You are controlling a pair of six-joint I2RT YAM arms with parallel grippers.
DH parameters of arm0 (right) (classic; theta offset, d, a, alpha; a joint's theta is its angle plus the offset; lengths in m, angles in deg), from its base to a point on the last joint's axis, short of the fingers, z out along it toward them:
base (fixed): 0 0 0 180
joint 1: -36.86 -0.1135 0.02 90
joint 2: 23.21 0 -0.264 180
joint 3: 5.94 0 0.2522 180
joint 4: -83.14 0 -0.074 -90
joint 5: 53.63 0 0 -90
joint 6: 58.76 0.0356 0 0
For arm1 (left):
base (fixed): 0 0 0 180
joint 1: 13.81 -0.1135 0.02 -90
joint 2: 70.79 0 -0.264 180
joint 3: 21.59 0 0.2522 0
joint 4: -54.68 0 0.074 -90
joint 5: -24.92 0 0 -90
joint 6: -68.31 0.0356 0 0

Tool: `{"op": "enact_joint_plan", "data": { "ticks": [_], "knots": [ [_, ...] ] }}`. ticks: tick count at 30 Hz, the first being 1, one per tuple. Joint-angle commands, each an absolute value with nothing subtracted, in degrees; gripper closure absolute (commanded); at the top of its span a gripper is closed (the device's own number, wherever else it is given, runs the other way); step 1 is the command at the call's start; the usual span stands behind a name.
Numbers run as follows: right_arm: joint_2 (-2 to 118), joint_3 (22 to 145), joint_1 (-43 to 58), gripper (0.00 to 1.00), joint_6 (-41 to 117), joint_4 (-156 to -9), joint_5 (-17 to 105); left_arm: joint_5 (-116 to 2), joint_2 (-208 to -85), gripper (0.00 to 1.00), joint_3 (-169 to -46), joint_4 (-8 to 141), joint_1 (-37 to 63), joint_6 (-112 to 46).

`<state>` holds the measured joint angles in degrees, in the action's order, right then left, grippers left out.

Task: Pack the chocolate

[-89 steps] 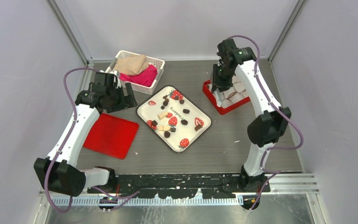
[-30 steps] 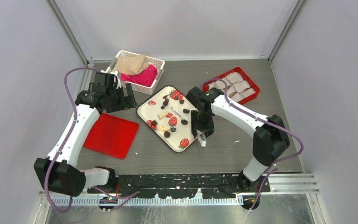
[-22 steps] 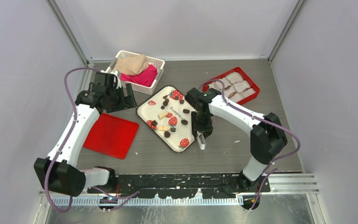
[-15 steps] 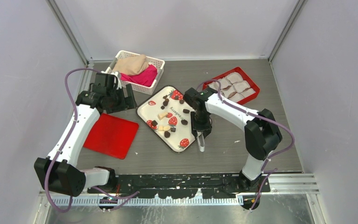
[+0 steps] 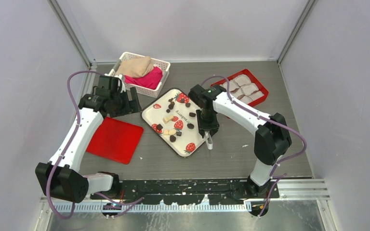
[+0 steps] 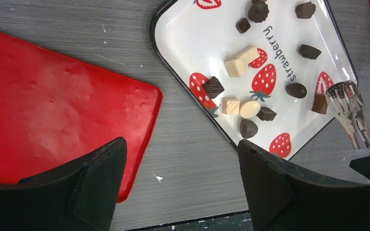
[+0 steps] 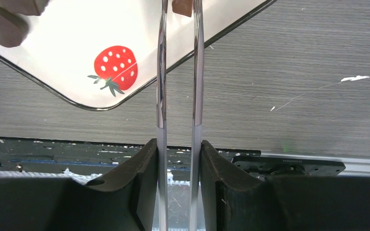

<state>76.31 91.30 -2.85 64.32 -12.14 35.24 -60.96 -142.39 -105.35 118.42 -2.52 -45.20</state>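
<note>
The right pincer (image 7: 178, 144) is clenched on a pair of metal tongs (image 7: 162, 72), with one blade pressed against each finger. The blades reach forward to the edge of the tray (image 6: 197, 38), and in the right wrist view a brown lump (image 7: 182, 6) stands between their ends. I cannot tell if the blades already press on it.

The chocolate (image 6: 296, 90) lies on this tray as several small dark pieces. They are spread over the white surface among the printed red strawberries. A few pale cream pieces (image 6: 234, 67) lie between them near the middle. The brown lump at the tongs is close to the tray's rim on the side of the right arm.

The tray stands slanted in the middle of the desk (image 5: 231, 154). Behind the right arm, near the far side, there is a red box (image 5: 265, 89) holding pale wrapped pieces. A flat red lid (image 6: 53, 110) lies on the desk to the left of the tray, apart from it. At the far left stands a white basket (image 5: 161, 62) with a beige cloth and a pink cloth inside.

The left pincer (image 6: 181, 144) is released, its fingers wide apart. It hangs above the desk between the lid and the tray and grasps nothing.
</note>
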Motion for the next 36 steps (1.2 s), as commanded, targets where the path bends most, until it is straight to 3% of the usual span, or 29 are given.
{"op": "enact_joint_plan", "data": {
  "ticks": [1,2,5,8,16,20,22,25,26,36],
  "knots": [
    [74.75,95.84,-3.15,0.99,62.54,-9.56,34.37,-60.84,-141.11,0.15,-105.75,116.76,-2.37,-44.59],
    [74.84,95.84,-3.21,0.98,62.53,-9.35,34.50,-60.86,-141.12,0.15,-105.81,116.78,-2.38,-44.63],
    [74.72,94.54,-3.14,0.74,62.77,-9.54,35.05,-60.94,-140.95,0.15,-105.55,116.79,-2.38,-44.67],
    [74.62,93.15,-3.13,0.58,62.96,-9.84,35.54,-61.04,-140.84,0.15,-105.40,116.70,-2.37,-44.72],
    [76.29,91.26,-3.36,0.49,62.24,-9.98,38.58,-60.69,-141.35,0.15,-105.49,116.28,-2.39,-44.89],
    [77.10,91.32,-3.86,0.51,61.75,-9.60,39.01,-60.75,-141.59,0.15,-105.58,116.20,-2.39,-44.89],
    [77.33,91.80,-3.99,0.64,61.57,-9.15,38.38,-60.69,-141.70,0.15,-105.73,116.12,-2.39,-44.89],
    [77.29,93.45,-4.01,0.94,61.28,-7.99,36.71,-60.69,-141.89,0.15,-105.92,116.08,-2.38,-44.89],
    [77.24,94.24,-3.97,0.99,61.17,-7.34,36.56,-60.71,-141.94,0.15,-106.04,116.08,-2.34,-44.89],
    [76.82,103.95,-3.29,0.99,59.19,-2.73,30.46,-60.42,-142.16,0.15,-106.51,116.15,-2.39,-44.98]
  ]
}}
